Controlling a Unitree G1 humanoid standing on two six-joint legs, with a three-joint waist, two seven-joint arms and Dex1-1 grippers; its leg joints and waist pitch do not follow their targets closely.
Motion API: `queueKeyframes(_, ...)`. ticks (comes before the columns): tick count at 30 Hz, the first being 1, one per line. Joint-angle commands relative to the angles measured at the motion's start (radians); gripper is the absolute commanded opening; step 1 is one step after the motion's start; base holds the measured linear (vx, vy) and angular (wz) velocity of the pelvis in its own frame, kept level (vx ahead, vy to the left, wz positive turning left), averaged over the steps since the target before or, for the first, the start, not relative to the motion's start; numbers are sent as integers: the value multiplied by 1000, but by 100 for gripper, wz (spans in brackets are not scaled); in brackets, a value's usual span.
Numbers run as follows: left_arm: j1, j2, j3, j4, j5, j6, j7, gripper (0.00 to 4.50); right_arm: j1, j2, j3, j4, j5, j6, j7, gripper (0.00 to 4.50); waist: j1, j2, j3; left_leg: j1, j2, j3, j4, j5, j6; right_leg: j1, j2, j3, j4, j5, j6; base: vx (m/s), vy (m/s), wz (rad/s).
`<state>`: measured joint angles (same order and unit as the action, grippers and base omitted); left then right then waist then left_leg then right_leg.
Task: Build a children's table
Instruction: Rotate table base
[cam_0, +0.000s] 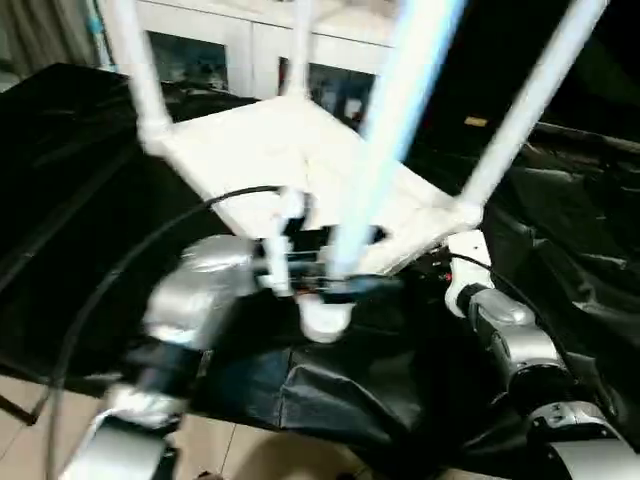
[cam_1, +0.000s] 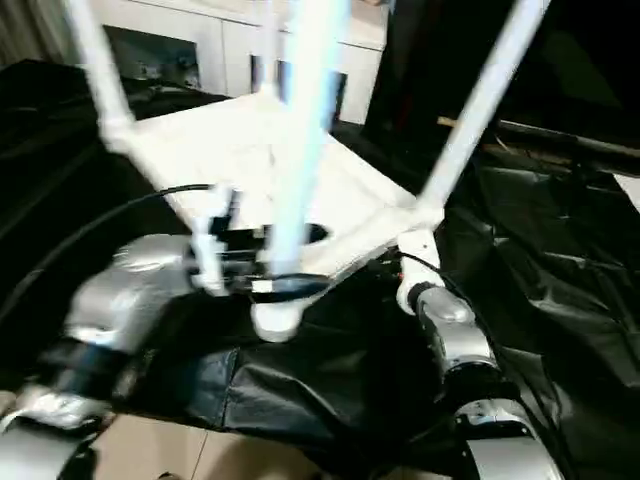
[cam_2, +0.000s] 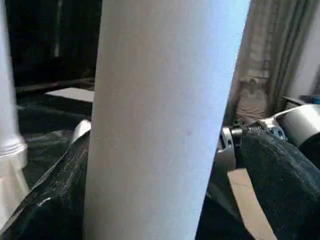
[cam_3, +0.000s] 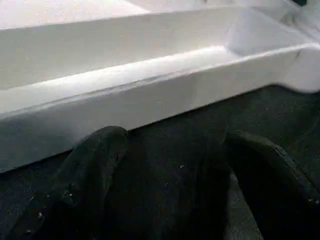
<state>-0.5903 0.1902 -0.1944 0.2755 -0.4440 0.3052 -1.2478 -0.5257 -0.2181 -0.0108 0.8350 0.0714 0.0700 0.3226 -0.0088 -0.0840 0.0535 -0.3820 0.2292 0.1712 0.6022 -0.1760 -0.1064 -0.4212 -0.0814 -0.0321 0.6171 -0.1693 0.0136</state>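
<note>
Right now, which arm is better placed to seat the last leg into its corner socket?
Left. The left gripper already holds the loose leg upright, its foot just off the near corner of the tabletop. The right gripper is open and empty by the tabletop's edge.

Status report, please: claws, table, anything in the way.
Left claw grips the fourth leg at the near socket. Right claw open by the top's edge. Three legs seated. A black cable drapes over the left arm.

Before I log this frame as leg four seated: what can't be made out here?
- Held leg: motion-blurred in both eye views; whether its foot sits in the socket is unclear.
- Left gripper: the leg between the fingers covers the middle of the left wrist view.
- Table top: cropped by the right wrist view's edges.
</note>
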Motion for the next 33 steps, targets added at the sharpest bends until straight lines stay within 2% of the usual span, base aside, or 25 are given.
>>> queueKeyframes(1,-30,-48,-59,2,21,-27,5,440,-3,34,41,-59,15,-16,70,379,5,16,-78,10,-13,21,-63,-164,34,66,-19,20,-55,-60,-240,0,0,0)
queueKeyframes(3,-36,-58,-67,13,32,-40,17,440,0,40,48,-69,14,-17,85,379,2,15,-78,6,-13,19,-64,-160,37,69,-20,19,-54,-58,-246,0,0,0)
queueKeyframes(4,-47,-73,-75,38,54,-63,41,440,4,45,60,-80,8,-19,95,379,1,18,-78,6,-12,18,-64,-162,35,69,-21,19,-53,-62,-247,0,0,0)
queueKeyframes(5,-57,-83,-81,62,76,-83,63,440,8,49,63,-88,11,-22,106,379,-4,16,-77,8,-12,20,-63,-180,40,67,-19,19,-60,-80,-247,0,0,0)
queueKeyframes(6,-66,-91,-92,86,100,-101,78,440,12,54,60,-98,21,-24,121,379,-3,19,-77,11,-10,19,-64,-191,40,66,-21,20,-61,-95,-246,0,0,0)
queueKeyframes(8,-67,-94,-99,94,116,-115,87,440,15,55,60,-103,24,-24,127,379,-4,17,-75,8,-11,18,-65,-196,37,68,-21,19,-62,-111,-243,0,0,0)
queueKeyframes(9,-69,-97,-101,105,130,-128,88,440,17,56,61,-109,26,-26,135,379,-4,21,-74,8,-10,18,-67,-212,33,66,-22,18,-68,-146,-237,0,0,0)
queueKeyframes(10,-70,-101,-102,113,137,-137,86,440,20,56,62,-113,29,-26,147,379,-4,20,-74,10,-9,18,-66,-217,29,65,-22,18,-67,-153,-237,0,0,0)
queueKeyframes(12,-69,-116,-107,126,152,-155,89,440,35,59,68,-136,36,-27,192,379,0,22,-76,15,-7,20,-64,-211,29,64,-21,20,-66,-119,-250,0,0,0)
queueKeyframes(13,-69,-116,-107,126,152,-155,89,440,35,59,68,-137,36,-27,193,379,-1,24,-74,13,-7,19,-67,-214,33,65,-20,18,-66,-106,-255,0,0,0)
queueKeyframes(17,-67,-137,-117,152,173,-192,109,440,57,61,79,-177,46,-15,250,379,0,24,-72,16,-6,19,-68,-241,33,63,-20,17,-69,-129,-260,0,0,0)
queueKeyframes(18,-71,-146,-118,167,179,-207,118,440,63,63,82,-188,49,-12,267,379,-1,24,-72,15,-6,17,-70,-248,31,65,-20,16,-70,-141,-257,0,0,0)
queueKeyframes(24,-81,-163,-109,209,215,-254,153,440,63,63,68,-191,52,-8,275,379,-2,23,-69,19,-6,17,-71,-295,17,58,-22,16,-79,-229,-239,0,0,0)
queueKeyframes(27,-85,-166,-106,237,239,-286,175,440,73,56,66,-210,51,1,306,379,-3,23,-69,14,-6,14,-73,-294,17,61,-21,16,-81,-242,-225,0,0,0)
queueKeyframes(32,-97,-194,-99,285,275,-343,243,440,84,44,62,-227,50,2,331,379,-1,24,-68,17,-5,14,-74,-313,23,57,-22,15,-85,-255,-226,0,0,0)
queueKeyframes(33,-99,-202,-96,295,280,-351,258,440,82,41,57,-222,43,-8,314,379,0,27,-68,18,-5,14,-74,-317,20,55,-23,14,-87,-265,-224,0,0,0)
